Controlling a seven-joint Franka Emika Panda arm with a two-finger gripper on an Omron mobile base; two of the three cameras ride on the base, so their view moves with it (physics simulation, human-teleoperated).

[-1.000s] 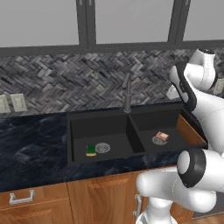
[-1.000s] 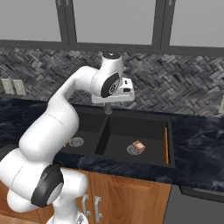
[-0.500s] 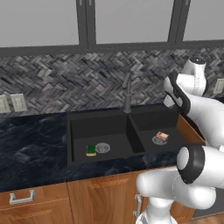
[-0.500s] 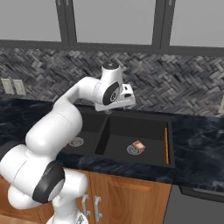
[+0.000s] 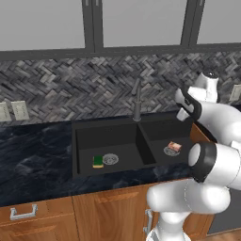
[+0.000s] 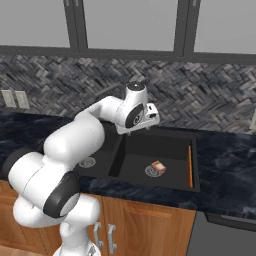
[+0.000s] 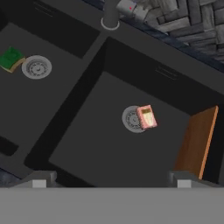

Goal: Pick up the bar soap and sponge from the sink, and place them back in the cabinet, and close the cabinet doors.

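Note:
The pinkish-brown bar soap (image 5: 174,146) (image 6: 159,167) (image 7: 146,117) lies beside the drain of the black sink's (image 5: 74,141) right basin. In the left basin, the green and yellow sponge (image 5: 98,161) (image 7: 12,59) rests next to its drain. My gripper (image 5: 184,113) (image 6: 128,131) (image 7: 110,178) hangs above the right basin, well clear of the soap, pointing down at it. It is open with its tips wide apart and nothing between them. The cabinet and its doors are in view below the counter.
A brown wooden board (image 5: 198,134) (image 6: 189,165) (image 7: 196,141) leans along the right wall of the right basin. The dark faucet (image 5: 137,101) (image 7: 113,12) stands behind the divider. Grey-framed frosted-glass cabinets (image 5: 136,23) hang above the tiled backsplash. Dark marble counter (image 5: 33,160) flanks the sink.
The arm has bent lower, bringing the hand down over the right basin. Soap and sponge have not moved.

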